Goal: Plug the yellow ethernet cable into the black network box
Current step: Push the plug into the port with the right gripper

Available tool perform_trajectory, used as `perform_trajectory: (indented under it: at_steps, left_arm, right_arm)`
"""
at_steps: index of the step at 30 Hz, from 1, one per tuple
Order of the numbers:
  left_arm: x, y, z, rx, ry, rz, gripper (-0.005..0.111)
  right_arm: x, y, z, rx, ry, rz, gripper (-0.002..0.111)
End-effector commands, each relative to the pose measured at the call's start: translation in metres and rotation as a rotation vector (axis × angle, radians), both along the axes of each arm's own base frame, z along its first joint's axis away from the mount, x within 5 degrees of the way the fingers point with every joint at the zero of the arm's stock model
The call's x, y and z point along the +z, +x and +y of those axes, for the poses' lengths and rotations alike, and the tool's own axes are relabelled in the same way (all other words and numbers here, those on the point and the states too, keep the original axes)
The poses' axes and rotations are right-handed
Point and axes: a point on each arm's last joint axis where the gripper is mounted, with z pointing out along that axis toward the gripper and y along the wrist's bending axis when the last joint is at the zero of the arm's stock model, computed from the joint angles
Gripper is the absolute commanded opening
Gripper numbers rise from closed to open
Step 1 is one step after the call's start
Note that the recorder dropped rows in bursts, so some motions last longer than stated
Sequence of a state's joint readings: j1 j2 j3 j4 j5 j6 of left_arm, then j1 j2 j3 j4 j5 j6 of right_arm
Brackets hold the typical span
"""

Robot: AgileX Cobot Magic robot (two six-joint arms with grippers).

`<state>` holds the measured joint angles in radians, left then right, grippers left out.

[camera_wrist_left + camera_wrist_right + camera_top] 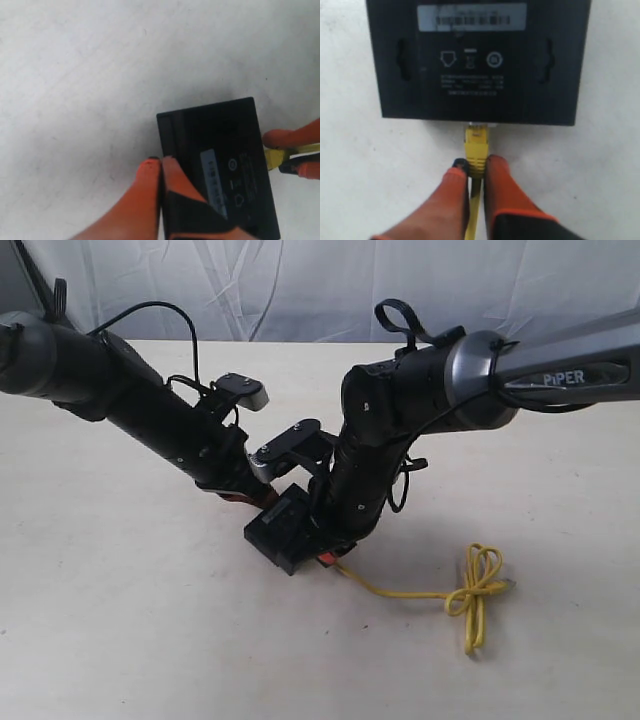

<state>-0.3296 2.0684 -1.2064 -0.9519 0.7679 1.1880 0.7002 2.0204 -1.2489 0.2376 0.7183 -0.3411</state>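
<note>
The black network box point(283, 530) lies flat on the table, white label up point(471, 17). My right gripper point(476, 167) is shut on the yellow ethernet cable point(477, 145) just behind its plug. The plug's tip sits at the port in the box's near edge point(479, 124). From there the cable point(400, 592) trails away to a knotted loop point(476, 590). My left gripper point(160, 164) is shut at the opposite side of the box point(220, 150); one finger point(176, 181) lies over the box's top edge. The right fingers point(290, 137) and the plug point(274, 159) show beyond the box.
Both arms point(160, 410) point(375, 450) converge over the box in the middle of the pale table point(120, 620). A white cloth backdrop point(320, 290) hangs behind the table's far edge.
</note>
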Motion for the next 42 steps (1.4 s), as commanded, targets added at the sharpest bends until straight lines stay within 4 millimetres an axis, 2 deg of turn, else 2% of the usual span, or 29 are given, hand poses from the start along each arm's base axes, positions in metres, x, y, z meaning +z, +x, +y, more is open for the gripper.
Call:
perform_trajectory:
  at_steps: [1, 17, 27, 34, 42]
  left_arm:
    - [-0.0018, -0.0086, -0.0064, -0.052, -0.029, 0.065, 0.0]
    - [-0.0027, -0.0117, -0.007, -0.091, -0.039, 0.081, 0.0]
    - [-0.0115, -0.0126, -0.0069, -0.1, -0.032, 0.106, 0.0]
    - [-0.0108, -0.0132, -0.0076, -0.112, -0.044, 0.105, 0.0]
    - [-0.0113, -0.0116, -0.0072, -0.101, -0.037, 0.091, 0.0]
  right_arm:
    - [0.0062, 0.0105, 0.0063, -0.03, 0.07, -0.094, -0.001]
    - [0.0091, 0.0172, 0.0111, -0.066, 0.132, -0.161, -0.001]
    - [0.0092, 0.0175, 0.011, -0.064, 0.131, -0.165, -0.001]
    - [-0.0005, 0.0184, 0.0115, -0.065, 0.119, -0.154, -0.001]
    - [-0.0006, 0.0183, 0.0092, -0.031, 0.089, -0.164, -0.001]
